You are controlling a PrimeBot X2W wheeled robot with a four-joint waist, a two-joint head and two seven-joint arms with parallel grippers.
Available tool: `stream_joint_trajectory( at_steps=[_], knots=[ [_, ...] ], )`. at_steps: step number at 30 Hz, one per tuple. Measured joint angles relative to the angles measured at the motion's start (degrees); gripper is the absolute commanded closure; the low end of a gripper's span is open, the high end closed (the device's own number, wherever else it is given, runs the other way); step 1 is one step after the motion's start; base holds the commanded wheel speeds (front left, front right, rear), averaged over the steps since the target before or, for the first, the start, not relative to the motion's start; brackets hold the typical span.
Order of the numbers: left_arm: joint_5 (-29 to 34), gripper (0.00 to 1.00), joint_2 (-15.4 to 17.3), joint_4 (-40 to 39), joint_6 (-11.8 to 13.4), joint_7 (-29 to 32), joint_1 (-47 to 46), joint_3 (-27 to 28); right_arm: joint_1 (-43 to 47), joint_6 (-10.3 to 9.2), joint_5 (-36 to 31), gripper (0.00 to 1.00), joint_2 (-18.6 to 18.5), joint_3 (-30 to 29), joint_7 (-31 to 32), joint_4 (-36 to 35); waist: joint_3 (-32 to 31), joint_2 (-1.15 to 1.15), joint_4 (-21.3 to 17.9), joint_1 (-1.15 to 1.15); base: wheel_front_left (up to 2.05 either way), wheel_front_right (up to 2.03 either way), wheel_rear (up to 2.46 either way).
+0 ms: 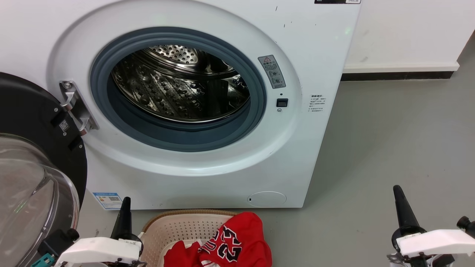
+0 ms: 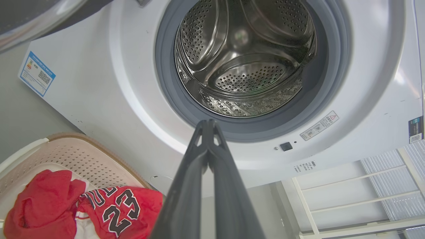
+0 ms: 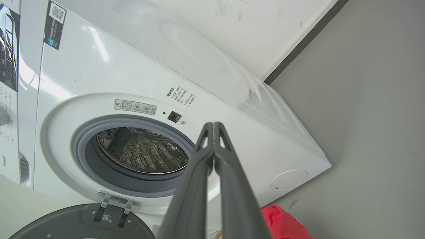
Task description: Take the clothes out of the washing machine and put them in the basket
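Both left claw (image 2: 208,123), right claw (image 3: 213,124) pressed together; left wrist view: clothes (image 2: 123,207) in basket (image 2: 76,154).

Lighting is bright, even and diffuse in all three views, with a soft shadow on the floor (image 1: 330,174) just right of the washing machine (image 1: 319,55) and a darker zone deep inside the drum (image 1: 178,85). Glare noted: white streaks on the machine's front panel in the right wrist view, specular points across the steel drum, and pale reflections on the glass door (image 1: 33,193). Both wrist views bow straight edges toward their borders, and my left gripper (image 2: 208,123) and right gripper (image 3: 213,124) turn soft and out of focus toward the bottom edge.
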Motion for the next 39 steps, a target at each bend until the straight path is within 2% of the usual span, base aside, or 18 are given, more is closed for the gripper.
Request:
stream_joint_trajectory(
  at_steps=[39],
  knots=[
    [-22.4,1.00,0.0,1.9,-1.7,5.3,-3.5,1.0,-3.5,-0.01,22.7,1.00,0.0,-1.2,5.6,1.9,0.3,0.00,0.8,-0.01,0.00,0.00,0.00]
  ],
)
